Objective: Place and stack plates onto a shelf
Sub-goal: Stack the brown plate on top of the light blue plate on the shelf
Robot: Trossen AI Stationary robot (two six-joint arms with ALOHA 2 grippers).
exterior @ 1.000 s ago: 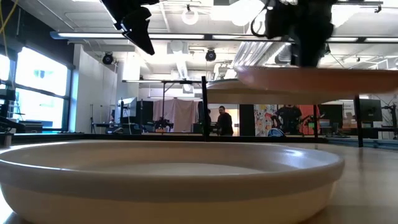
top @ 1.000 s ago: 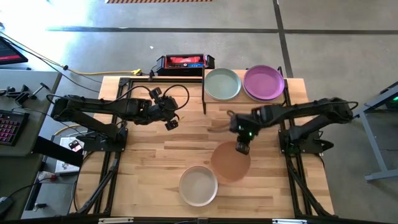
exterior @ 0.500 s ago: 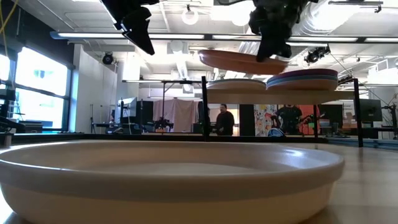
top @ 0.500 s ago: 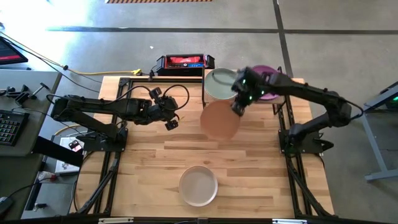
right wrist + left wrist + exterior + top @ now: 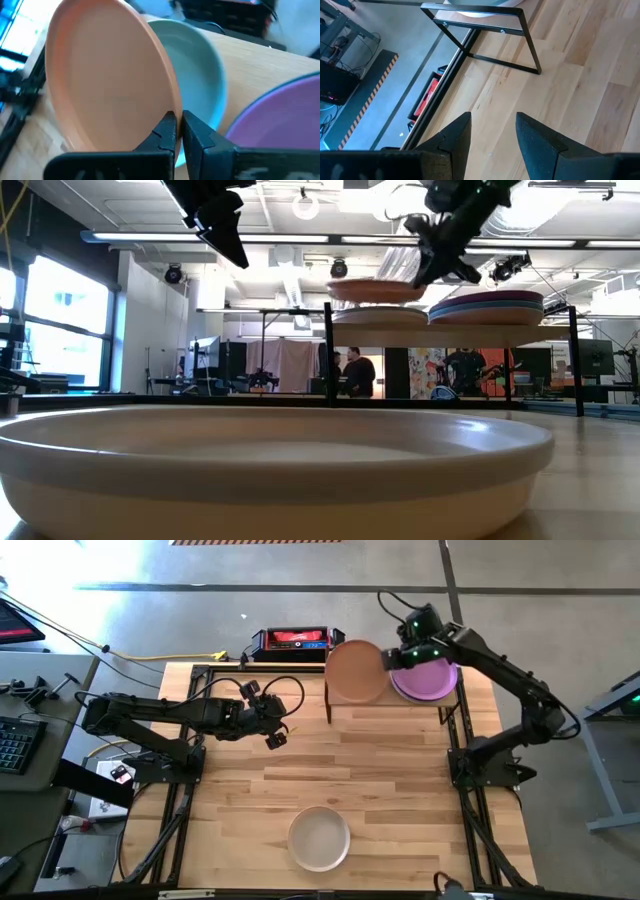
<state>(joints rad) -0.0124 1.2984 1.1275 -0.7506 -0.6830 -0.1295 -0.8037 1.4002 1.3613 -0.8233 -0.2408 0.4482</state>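
Held a plate [image 5: 354, 672] over the shelf's [image 5: 445, 700] left stack, beside another stack [image 5: 428, 677] at right. Left one more plate [image 5: 319, 838] alone near the table's [image 5: 240, 810] front edge, well apart.

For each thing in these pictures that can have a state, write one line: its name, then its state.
Right gripper: shut on the peach plate's rim, above the shelf.
Peach plate: held in the air over the pale teal plate, not yet set down.
Pale teal plate: lying on the shelf.
Purple plate: topmost of a stack on the shelf.
Off-white plate: lying on the table.
Left gripper: open, empty, raised over the table.
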